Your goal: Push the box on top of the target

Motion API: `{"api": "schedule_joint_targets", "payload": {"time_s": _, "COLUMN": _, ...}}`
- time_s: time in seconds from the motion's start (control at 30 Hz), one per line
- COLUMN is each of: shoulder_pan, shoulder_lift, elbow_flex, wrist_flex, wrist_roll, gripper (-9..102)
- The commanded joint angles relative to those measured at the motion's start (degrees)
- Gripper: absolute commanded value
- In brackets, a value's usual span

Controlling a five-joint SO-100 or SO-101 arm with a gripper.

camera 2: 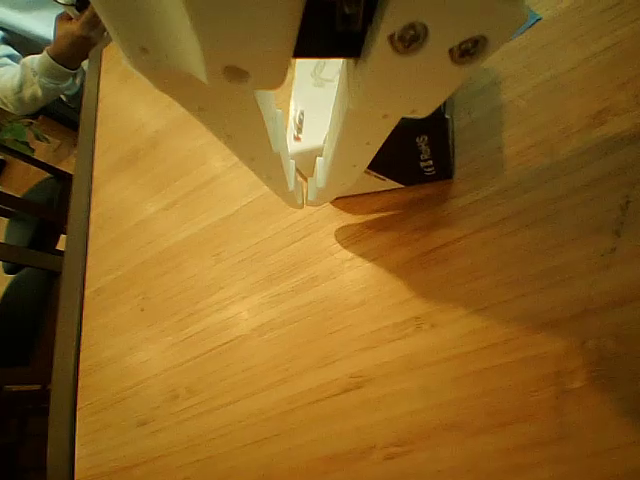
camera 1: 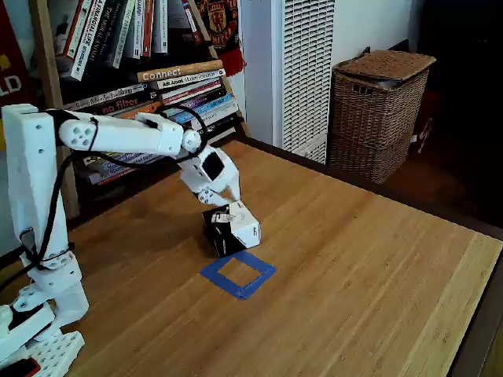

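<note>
Blond bamboo planks make up the table point(camera 1: 377, 259), and the black-and-white box point(camera 1: 232, 228) sits near its middle, lying flat, with its lower corner right at the far edge of the target point(camera 1: 238, 273), a hollow square of blue tape lying just in front of it toward the table's near edge. The box does not yet cover the square; at most it overlaps the rear strip of tape.

The white arm reaches from its base at the table's left corner, and the gripper point(camera 1: 221, 206) presses against the box's upper back side. In the other view the gripper point(camera 2: 305, 195) has its fingertips drawn together to a hairline gap, holding nothing; the box point(camera 2: 415, 155) shows behind the fingers, one white face between them and a black face to the right.

The push appears to be under way, with the last stretch left. The next move probably calls for a short, steady shove toward the near edge, kept low on the box so that it slides flat instead of tipping, and stopped once it sits inside the tape outline.
</note>
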Motion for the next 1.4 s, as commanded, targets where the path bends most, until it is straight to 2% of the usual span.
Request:
{"api": "schedule_joint_targets", "payload": {"time_s": 0.0, "shoulder_pan": 1.1, "shoulder_lift": 0.7, "elbow_flex": -0.8, "wrist_flex": 0.4, "wrist_roll": -0.9, "gripper": 0}}
{"api": "schedule_joint_targets", "payload": {"time_s": 1.37, "shoulder_pan": 9.8, "shoulder_lift": 5.6, "elbow_flex": 1.2, "wrist_flex": 4.7, "wrist_roll": -8.0, "gripper": 0}}
